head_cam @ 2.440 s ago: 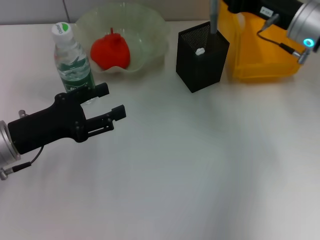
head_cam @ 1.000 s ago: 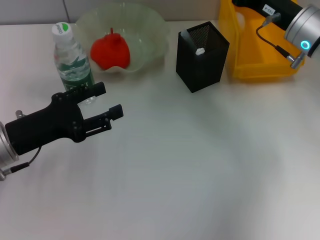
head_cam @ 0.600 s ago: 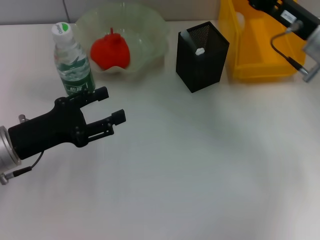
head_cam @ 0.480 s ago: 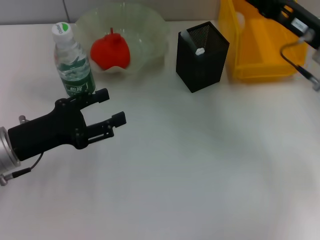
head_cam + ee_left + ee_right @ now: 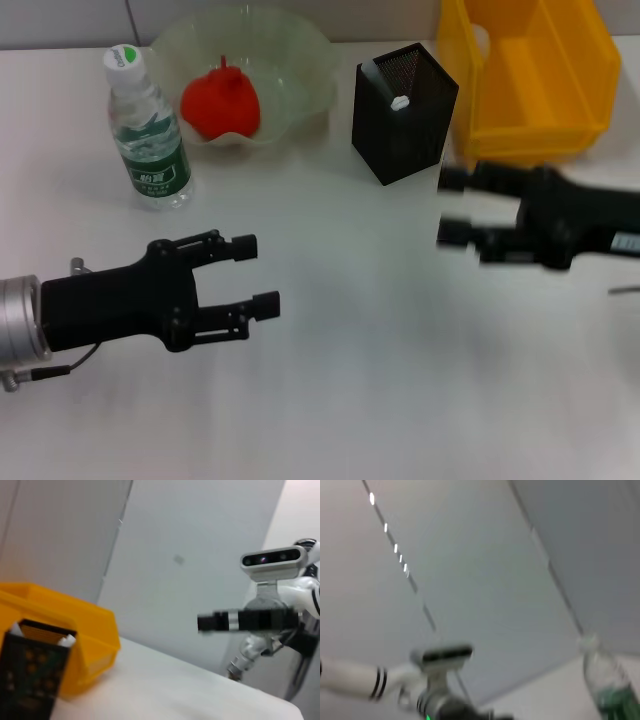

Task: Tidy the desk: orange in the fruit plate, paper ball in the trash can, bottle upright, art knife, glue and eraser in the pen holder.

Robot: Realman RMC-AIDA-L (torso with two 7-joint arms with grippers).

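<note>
1. Desk (image 5: 400, 380) things look tidy now; both arms have come back low, and nothing is left to pick up.
2. Left gripper (image 5: 258, 275), lower left, is wide and holds nothing.
3. Right gripper (image 5: 450, 208), middle right, is open and holds nothing too.
4. Bottle (image 5: 148, 130) stands up, upper left.
5. Pen holder (image 5: 402, 112) sits top middle.
6. Orange (image 5: 220, 102) rests in the fruit plate (image 5: 300, 45).

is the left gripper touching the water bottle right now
Apart. The head view shows bare table between the left gripper, open and empty, and the upright water bottle standing behind it near the fruit plate.
</note>
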